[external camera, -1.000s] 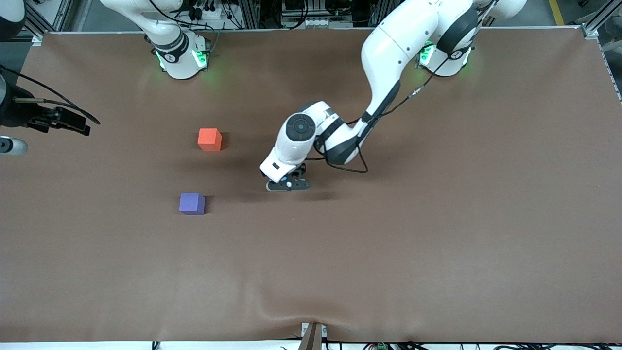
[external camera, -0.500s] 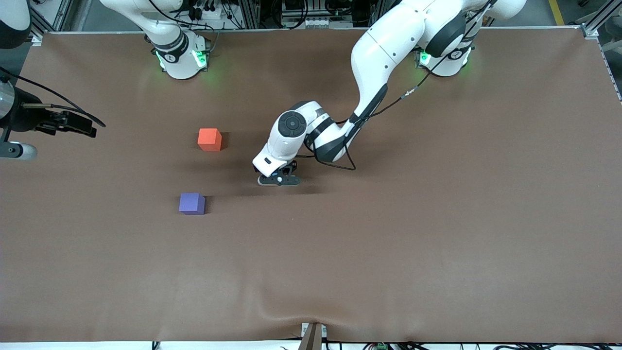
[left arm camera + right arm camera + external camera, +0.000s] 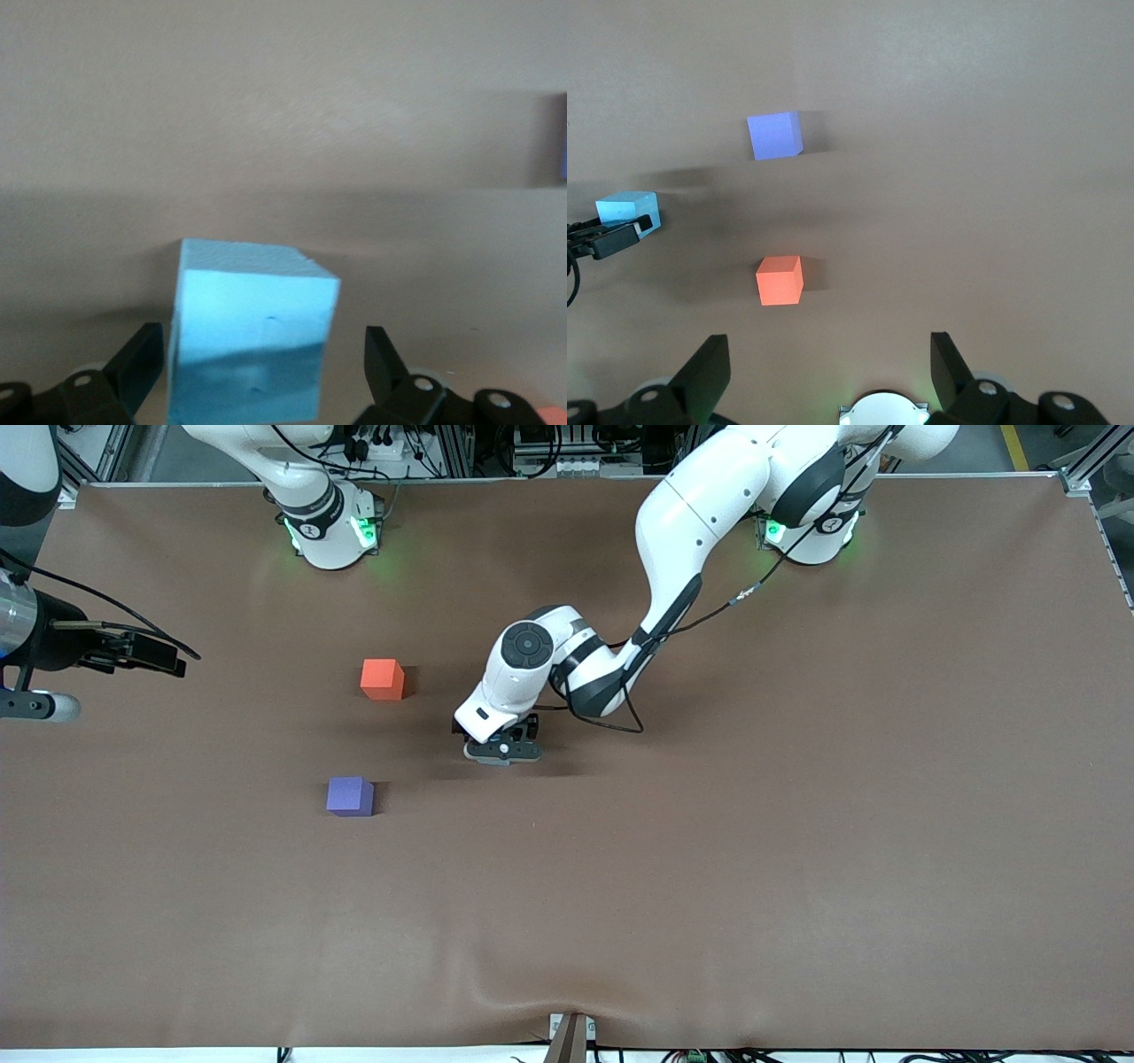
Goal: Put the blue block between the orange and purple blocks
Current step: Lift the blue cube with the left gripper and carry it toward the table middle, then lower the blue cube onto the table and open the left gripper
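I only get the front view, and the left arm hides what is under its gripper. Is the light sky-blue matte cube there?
Observer: Yes. The left wrist view shows the light sky-blue matte cube between the open fingers of the left gripper, with a clear gap on one side.
Operator: Is it between the other two cubes?
Observer: No. In the right wrist view it is off toward the left arm's end, beside the gap between the orange-red matte cube and the violet-purple matte cube.
Operator: And the right gripper?
Observer: The right gripper waits open and empty.

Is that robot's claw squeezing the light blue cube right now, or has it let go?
Let go. The left gripper stands open; gaps show between its fingers and the blue cube.
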You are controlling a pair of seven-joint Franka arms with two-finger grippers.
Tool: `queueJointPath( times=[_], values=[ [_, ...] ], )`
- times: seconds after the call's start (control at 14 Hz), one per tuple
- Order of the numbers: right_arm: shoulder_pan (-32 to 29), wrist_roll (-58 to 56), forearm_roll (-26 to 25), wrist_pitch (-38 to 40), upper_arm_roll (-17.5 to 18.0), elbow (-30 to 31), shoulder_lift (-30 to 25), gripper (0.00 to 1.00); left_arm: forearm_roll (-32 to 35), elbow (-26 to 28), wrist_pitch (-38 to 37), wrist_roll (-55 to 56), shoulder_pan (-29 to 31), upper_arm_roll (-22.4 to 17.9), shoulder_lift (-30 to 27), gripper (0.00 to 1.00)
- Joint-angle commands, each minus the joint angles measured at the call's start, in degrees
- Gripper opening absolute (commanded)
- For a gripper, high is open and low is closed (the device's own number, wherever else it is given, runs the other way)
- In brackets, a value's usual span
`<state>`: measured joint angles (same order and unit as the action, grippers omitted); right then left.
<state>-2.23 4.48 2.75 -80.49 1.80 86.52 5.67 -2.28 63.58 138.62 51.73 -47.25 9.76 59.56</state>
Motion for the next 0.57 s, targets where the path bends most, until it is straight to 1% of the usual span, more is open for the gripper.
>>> queueJointPath(
  times=[0.0, 0.07, 0.14, 0.29, 0.5],
  values=[
    [-1.1, 0.0, 1.1, 0.3, 0.8, 0.7, 0.0, 1.0, -0.8, -0.2, -3.7, 0.3, 0.0, -1.5, -6.3, 1.0],
    [-1.0, 0.0, 1.3, 0.2, 0.8, 0.9, 0.0, 1.0, -0.9, 0.1, -5.7, 0.3, 1.5, -1.9, -9.8, 1.0],
    [-0.8, 0.0, 1.4, 0.0, 0.8, 1.4, 0.0, 1.0, -0.6, 0.9, -8.8, 0.1, 4.9, -2.3, -14.0, 1.0],
    [-0.1, 0.1, 2.3, -0.6, 0.9, 2.9, 0.0, 1.0, -1.0, 1.7, -18.7, -0.3, 11.1, -1.9, -20.5, 1.0],
    [1.2, 0.6, 5.1, -2.8, 0.9, 6.2, -0.1, 1.0, -1.0, 2.8, -32.7, -0.7, 20.9, -1.9, -28.6, 1.0]
  ],
)
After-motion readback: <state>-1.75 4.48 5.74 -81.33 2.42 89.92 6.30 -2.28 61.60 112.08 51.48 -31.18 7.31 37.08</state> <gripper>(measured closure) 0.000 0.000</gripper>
